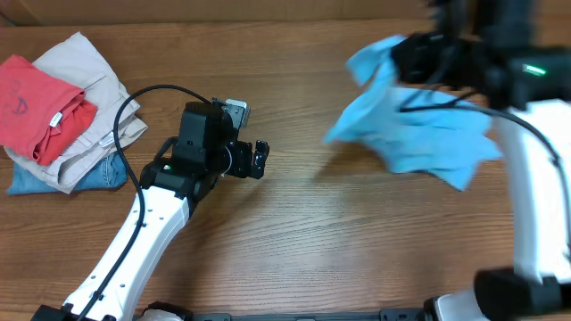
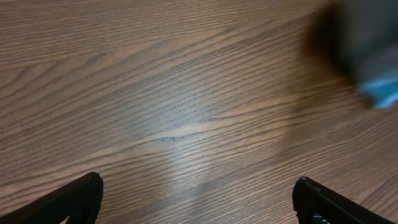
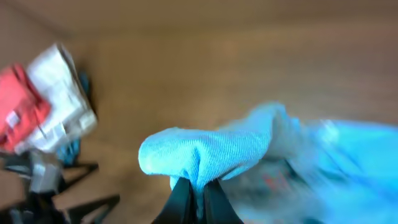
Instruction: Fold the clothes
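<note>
Holding blue T-shirt bunched, my R gripper clamped on a fold; L gripper wide, empty. Next, I reckon: spread it flat on table.

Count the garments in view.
4: red T-shirt, beige trousers and blue denim stacked at left; sky-blue cotton T-shirt at right, pinched by the right gripper. More may be hidden underneath.

A robot lab bench: a brown wood-grain tabletop, two white-and-black robot arms based at its near edge, a loose black cable, and a stacked pile of folded garments.
</note>
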`<state>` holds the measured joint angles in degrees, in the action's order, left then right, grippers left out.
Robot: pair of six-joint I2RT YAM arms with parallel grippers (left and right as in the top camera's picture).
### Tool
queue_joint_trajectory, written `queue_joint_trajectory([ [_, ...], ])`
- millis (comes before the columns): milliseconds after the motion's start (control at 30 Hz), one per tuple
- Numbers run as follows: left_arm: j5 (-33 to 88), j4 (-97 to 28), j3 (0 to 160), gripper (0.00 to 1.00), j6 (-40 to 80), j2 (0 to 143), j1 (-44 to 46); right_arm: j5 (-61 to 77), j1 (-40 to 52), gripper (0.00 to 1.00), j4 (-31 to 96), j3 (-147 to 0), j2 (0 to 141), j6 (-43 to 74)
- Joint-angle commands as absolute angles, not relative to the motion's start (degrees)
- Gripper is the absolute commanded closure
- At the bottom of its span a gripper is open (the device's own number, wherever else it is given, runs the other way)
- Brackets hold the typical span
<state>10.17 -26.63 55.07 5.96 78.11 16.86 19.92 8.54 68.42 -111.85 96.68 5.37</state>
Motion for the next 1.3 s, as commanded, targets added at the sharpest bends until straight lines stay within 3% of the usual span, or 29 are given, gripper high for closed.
queue_joint_trajectory([
  [0, 9.47, -27.05, 56.36, 0.00, 5.30, 77.06, 16.80, 18.48, 12.34, 0.96, 66.83, -107.22, 102.54, 4.49],
  [367, 9.45, -27.20, 56.36, 0.00, 5.30, 77.08, 16.80, 18.48, 22.76, 0.96, 55.09, -101.65, 113.84, 4.45],
  [567, 9.45, -27.22, 56.36, 0.00, 5.30, 77.08, 16.80, 18.46, 27.38, 0.94, 40.84, -101.65, 114.37, 4.43],
  [667, 9.45, -27.27, 56.36, 0.00, 5.32, 77.08, 16.80, 18.46, 28.29, 0.71, 30.81, -101.65, 114.37, 4.49],
  [733, 9.45, -27.49, 56.36, 0.00, 5.32, 77.08, 16.80, 18.44, 28.27, 0.38, 26.11, -101.67, 114.37, 4.71],
  [767, 9.47, -27.62, 56.36, 0.00, 5.32, 77.08, 16.82, 18.37, 28.27, 0.27, 25.21, -101.69, 114.37, 4.69],
  [833, 9.47, -27.90, 56.36, 0.00, 5.32, 77.08, 16.82, 16.86, 27.40, 0.20, 25.61, -101.71, 114.32, 4.71],
  [933, 9.93, -28.49, 56.36, 0.00, 5.32, 77.08, 16.86, 13.43, 25.36, 0.00, 30.89, -101.71, 113.80, 4.71],
  [1267, 13.54, -30.00, 56.34, 0.00, 9.93, 81.23, 19.29, 0.05, 13.91, 0.00, 52.99, -101.71, 108.51, 10.74],
])
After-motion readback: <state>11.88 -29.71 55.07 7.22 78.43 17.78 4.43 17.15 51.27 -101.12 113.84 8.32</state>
